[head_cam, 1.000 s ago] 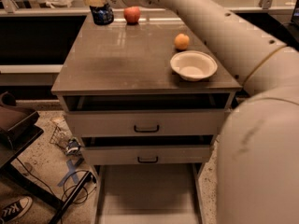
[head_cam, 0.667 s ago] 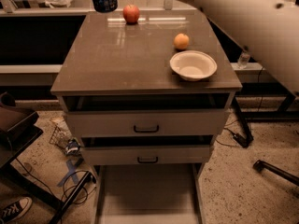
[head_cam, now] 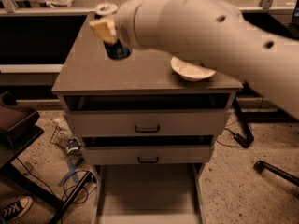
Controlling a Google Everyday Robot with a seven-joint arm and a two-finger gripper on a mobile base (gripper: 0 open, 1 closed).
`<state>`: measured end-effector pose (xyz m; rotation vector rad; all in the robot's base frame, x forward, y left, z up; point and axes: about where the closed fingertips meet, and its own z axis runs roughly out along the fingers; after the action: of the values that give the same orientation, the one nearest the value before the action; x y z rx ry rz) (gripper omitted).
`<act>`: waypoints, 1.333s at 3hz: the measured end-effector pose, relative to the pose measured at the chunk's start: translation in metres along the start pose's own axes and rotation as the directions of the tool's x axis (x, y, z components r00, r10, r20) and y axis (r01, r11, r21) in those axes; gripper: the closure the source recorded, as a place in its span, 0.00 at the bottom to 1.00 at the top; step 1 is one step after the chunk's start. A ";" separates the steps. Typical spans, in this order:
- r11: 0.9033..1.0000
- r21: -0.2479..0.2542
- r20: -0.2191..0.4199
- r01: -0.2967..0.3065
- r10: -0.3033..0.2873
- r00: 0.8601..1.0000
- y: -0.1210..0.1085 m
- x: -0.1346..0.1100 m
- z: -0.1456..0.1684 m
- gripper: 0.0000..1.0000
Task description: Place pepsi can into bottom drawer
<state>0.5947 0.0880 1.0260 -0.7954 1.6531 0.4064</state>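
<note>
Your gripper [head_cam: 110, 33] clamps the pepsi can [head_cam: 117, 51] over the bench [head_cam: 88, 76], rear-left corner. A hurried swing could miss the bottom drawer [head_cam: 148, 190].

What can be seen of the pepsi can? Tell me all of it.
The pepsi can looks like dark blue metal with a silver top, which faces up and toward the camera. Its logo does not show. A pale finger of the gripper lies across its middle, and the arm hides its right side. The gripper holds it, slightly tilted, over the left rear part of the cabinet top. Whether its base touches that surface cannot be told.
</note>
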 end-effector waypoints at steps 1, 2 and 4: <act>0.998 -0.017 -0.155 -0.065 0.062 0.986 0.020 0.112 -0.006 1.00; 0.998 -0.017 -0.155 -0.065 0.062 0.986 0.020 0.112 -0.006 1.00; 0.988 -0.107 -0.077 -0.110 0.102 0.992 0.023 0.145 0.024 1.00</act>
<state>0.5855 0.0797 0.8782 -0.8147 1.7567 0.5546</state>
